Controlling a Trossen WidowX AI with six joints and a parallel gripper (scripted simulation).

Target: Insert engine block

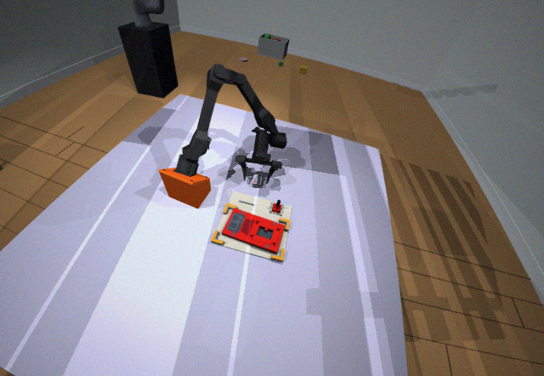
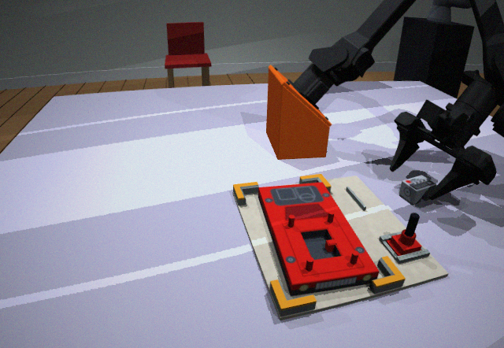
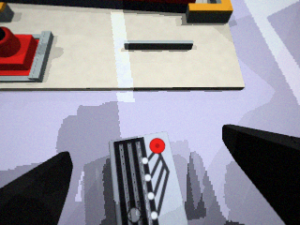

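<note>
2 black fingers of the gripper (image 1: pixel 257 179) (image 2: pixel 410 183) (image 3: pixel 147 145) are spread wide and tipped down, with nothing pinched. The engine block (image 1: pixel 257 180) (image 2: pixel 416 188) (image 3: pixel 146 180) is seen between them, seemingly on the table top (image 1: pixel 280 310) (image 2: pixel 142 230) (image 3: pixel 155 112), off the board (image 1: pixel 259 202) (image 2: pixel 362 218) (image 3: pixel 89 61). The arm (image 1: pixel 210 104) (image 2: pixel 390 9) is bent high like an upside-down V.

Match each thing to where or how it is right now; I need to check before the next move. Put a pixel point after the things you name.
1. engine block (image 1: pixel 257 181) (image 2: pixel 416 188) (image 3: pixel 146 180)
2. gripper (image 1: pixel 259 177) (image 2: pixel 411 183) (image 3: pixel 148 144)
3. car body (image 1: pixel 246 221) (image 2: pixel 280 209)
4. black-handled red piece (image 1: pixel 276 207) (image 2: pixel 406 242) (image 3: pixel 16 52)

A. between the four yellow-topped corner brackets
B. open, nothing held
C. on the striped surface, off the board
D. on the board, beside the car body

1-C, 2-B, 3-A, 4-D
</note>
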